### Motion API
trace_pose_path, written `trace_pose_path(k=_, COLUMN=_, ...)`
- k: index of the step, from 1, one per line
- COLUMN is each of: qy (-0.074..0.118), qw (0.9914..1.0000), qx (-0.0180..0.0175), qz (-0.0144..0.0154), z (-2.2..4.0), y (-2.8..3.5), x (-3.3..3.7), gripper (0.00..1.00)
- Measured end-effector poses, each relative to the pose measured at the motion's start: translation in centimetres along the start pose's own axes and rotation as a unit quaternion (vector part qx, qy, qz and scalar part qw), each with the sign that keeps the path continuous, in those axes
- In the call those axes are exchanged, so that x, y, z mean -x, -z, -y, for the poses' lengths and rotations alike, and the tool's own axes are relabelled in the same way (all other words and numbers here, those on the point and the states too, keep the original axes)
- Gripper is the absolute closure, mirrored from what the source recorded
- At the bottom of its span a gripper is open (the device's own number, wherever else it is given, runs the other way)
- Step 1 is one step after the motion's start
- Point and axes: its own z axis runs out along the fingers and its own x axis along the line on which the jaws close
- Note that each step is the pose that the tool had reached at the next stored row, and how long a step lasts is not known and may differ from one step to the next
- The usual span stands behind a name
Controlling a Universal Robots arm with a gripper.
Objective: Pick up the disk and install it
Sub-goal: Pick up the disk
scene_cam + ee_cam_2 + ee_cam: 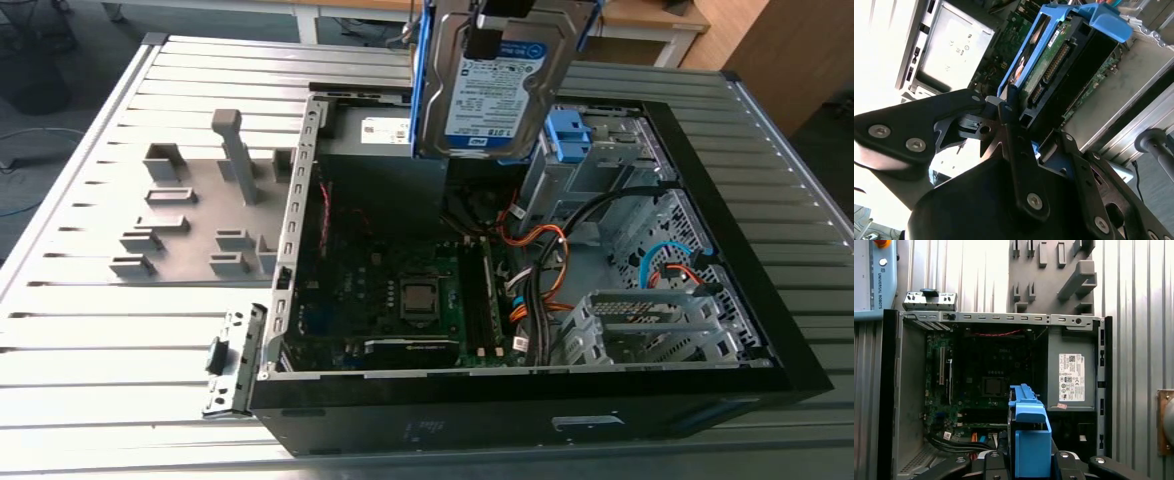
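1. The disk (497, 85) is a silver-grey drive with a blue-and-white label, framed by a bright blue carrier. In the exterior view its labelled face is turned toward the camera.
2. In the second wrist view the disk (1051, 65) shows its other face: a green circuit board and a row of connector pins. The carrier's blue rails run along both sides.
3. In the first wrist view the disk (1029, 440) is seen end-on, mostly as a block of blue plastic.
4. The disk hangs upright in the air above the open case (534, 405). It is over the region between the grey box (380, 130) and the bay (601, 150), touching neither.
5. The gripper (514, 12) reaches down from above, pointing into the case. In the second wrist view the gripper (1019, 117) has its jaws pinching the carrier's edge.
6. The case lies on its side on a ribbed table (107, 350). A grey plate (187, 230) sits beside it on the exterior view's left.
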Motion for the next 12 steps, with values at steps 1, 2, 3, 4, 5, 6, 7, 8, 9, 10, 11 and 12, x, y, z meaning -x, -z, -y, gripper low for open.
trace_pose_path(k=1, qy=0.0, qw=1.0, qx=0.0, qz=0.0, z=0.0, y=0.0, x=-0.06, gripper=0.64)
trace_pose_path(k=2, qy=0.0, qw=1.0, qx=0.0, qz=0.0, z=0.0, y=0.0, x=-0.12, gripper=0.64)
trace_pose_path(k=3, qy=0.0, qw=1.0, qx=0.0, qz=0.0, z=0.0, y=0.01, x=-0.18, gripper=0.64)
trace_pose_path(k=4, qy=0.0, qw=1.0, qx=0.0, qz=0.0, z=0.0, y=0.01, x=-0.24, gripper=0.64)
trace_pose_path(k=5, qy=0.0, qw=1.0, qx=0.0, qz=0.0, z=0.0, y=0.01, x=-0.29, gripper=0.64)
trace_pose_path(k=6, qy=0.0, qw=1.0, qx=0.0, qz=0.0001, z=0.0, y=0.01, x=-0.35, gripper=0.64)
trace_pose_path(k=7, qy=0.0, qw=1.0, qx=0.0, qz=0.0, z=-0.01, y=0.02, x=-0.41, gripper=0.64)
trace_pose_path(k=8, qy=0.0, qw=1.0, qx=0.0, qz=0.0, z=-0.01, y=0.02, x=-0.47, gripper=0.64)
trace_pose_path(k=9, qy=0.0, qw=1.0, qx=0.0, qz=0.0, z=0.0, y=0.02, x=-0.52, gripper=0.64)
trace_pose_path(k=10, qy=0.0, qw=1.0, qx=0.0, qz=0.0, z=0.0, y=0.02, x=-0.58, gripper=0.64)
trace_pose_path(k=11, qy=0.0, qw=1.0, qx=0.0, qz=0.0, z=-0.01, y=0.02, x=-0.63, gripper=0.64)
trace_pose_path(k=12, qy=0.0, qw=1.0, qx=0.0, qz=0.0001, z=-0.01, y=0.02, x=-0.69, gripper=0.64)
